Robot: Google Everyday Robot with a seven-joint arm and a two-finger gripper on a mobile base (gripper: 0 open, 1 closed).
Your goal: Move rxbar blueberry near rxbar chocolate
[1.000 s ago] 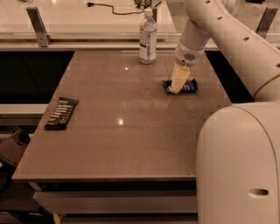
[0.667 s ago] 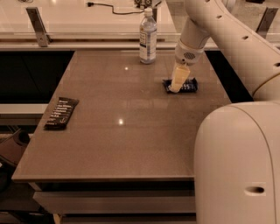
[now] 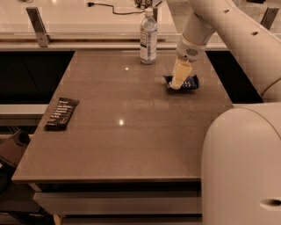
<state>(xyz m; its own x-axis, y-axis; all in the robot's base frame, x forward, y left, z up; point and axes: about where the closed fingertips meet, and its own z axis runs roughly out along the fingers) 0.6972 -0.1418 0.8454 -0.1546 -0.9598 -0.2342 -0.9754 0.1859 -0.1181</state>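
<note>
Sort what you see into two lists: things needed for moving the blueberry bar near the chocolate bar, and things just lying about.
Belongs to the job:
blueberry bar, far right of the table
chocolate bar, near the left edge
gripper, down at the blueberry bar

Just lying about:
water bottle, at the back
cable, beyond the table

Arm, glossy white rounded shells [image 3: 228,26]: small dark round holes along the upper link.
Wrist, white cylinder [image 3: 192,46]: grey perforated disc, directly above the gripper.
Gripper, pale cream, tapered [image 3: 176,83]: tip down at the far right of the brown glossy counter [image 3: 131,132].
Base shell, large white dome [image 3: 246,167]: one dark slot.
</note>
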